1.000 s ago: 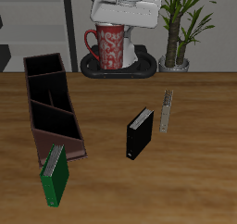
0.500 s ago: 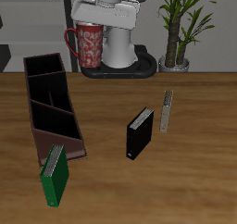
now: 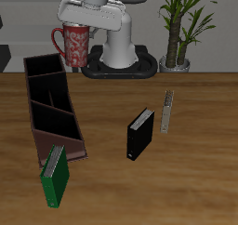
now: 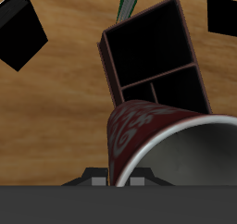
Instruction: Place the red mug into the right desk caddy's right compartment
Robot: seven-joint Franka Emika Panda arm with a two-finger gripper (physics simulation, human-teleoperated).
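I am holding the red mug (image 3: 73, 45) up in the air, with my gripper (image 3: 82, 22) clamped on its rim from above; the fingers themselves are mostly hidden behind the mug and my wrist. The mug is hanging upright, its loop handle pointing outward, away from my base.

Below and in front of the mug, the right desk caddy (image 3: 53, 106) is lying on the wooden table (image 3: 186, 173). Its long axis is running from the back of the table toward the front edge. The right compartment (image 3: 45, 67), the squarish end section, is the end farthest from the mug, toward the table's front.

In the wrist view, the mug (image 4: 157, 140) is filling the foreground and the caddy (image 4: 153, 56) is lying just beyond it, its squarish section (image 4: 171, 91) farthest from the mug.

My judgement: the mug is needing a move forward and to the left in the exterior view, then a straight descent.
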